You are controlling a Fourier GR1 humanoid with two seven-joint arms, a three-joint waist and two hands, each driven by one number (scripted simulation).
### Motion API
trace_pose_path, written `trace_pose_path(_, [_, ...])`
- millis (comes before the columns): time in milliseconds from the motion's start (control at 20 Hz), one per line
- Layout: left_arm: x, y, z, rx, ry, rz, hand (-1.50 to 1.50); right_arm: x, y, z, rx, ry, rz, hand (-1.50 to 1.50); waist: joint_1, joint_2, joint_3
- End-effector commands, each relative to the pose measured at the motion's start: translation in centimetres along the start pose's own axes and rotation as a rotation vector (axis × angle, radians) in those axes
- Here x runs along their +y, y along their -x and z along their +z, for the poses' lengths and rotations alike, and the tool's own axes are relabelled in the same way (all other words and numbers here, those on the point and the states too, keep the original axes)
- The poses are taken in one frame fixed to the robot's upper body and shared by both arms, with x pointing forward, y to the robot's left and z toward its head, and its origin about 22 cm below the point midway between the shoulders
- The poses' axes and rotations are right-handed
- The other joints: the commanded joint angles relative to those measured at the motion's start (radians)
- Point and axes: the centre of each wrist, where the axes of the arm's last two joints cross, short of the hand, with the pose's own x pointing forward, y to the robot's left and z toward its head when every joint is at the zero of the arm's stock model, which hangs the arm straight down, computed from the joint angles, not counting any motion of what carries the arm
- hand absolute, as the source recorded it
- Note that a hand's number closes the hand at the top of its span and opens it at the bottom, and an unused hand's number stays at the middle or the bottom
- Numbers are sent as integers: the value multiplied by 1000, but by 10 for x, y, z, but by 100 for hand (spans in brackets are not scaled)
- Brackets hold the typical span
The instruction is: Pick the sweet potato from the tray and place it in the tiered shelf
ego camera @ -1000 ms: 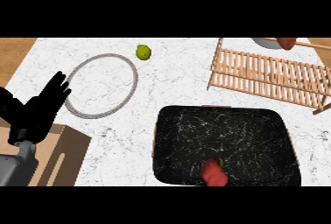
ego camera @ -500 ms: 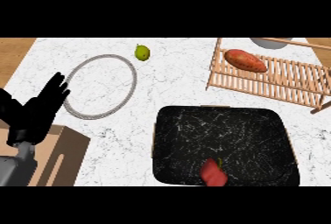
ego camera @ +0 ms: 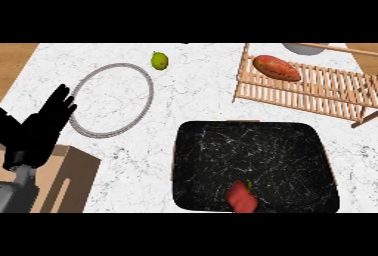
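Note:
The sweet potato (ego camera: 277, 67), orange-brown and oblong, lies on the slats of the wooden tiered shelf (ego camera: 325, 90) at the upper right, with no hand touching it. The black marbled tray (ego camera: 251, 155) sits low in the middle and holds a red vegetable (ego camera: 241, 197) at its near edge. My left hand (ego camera: 40, 127) rests open at the left edge, fingers up, far from the shelf and the tray. My right hand does not show.
A small green fruit (ego camera: 159, 60) lies at the top centre. A thin grey ring (ego camera: 150, 95) sits left of centre. A wooden box (ego camera: 70, 175) stands at the lower left. A grey rounded object (ego camera: 303, 48) peeks out behind the shelf.
One second ago the shelf's slats were bare, with something reddish at the top edge above them; now the sweet potato lies on the shelf. The left hand has not moved.

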Motion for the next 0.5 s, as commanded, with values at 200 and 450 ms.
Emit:
trace_pose_path(200, [-13, 73, 19, 240, -23, 20, 0, -72, 29, -23, 83, 44, -70, -150, -27, 16, -27])
trace_pose_path(450, [-8, 77, 27, 251, -31, 18, 0, -121, 22, -28, 52, -3, -74, -150, -30, 10, -29])
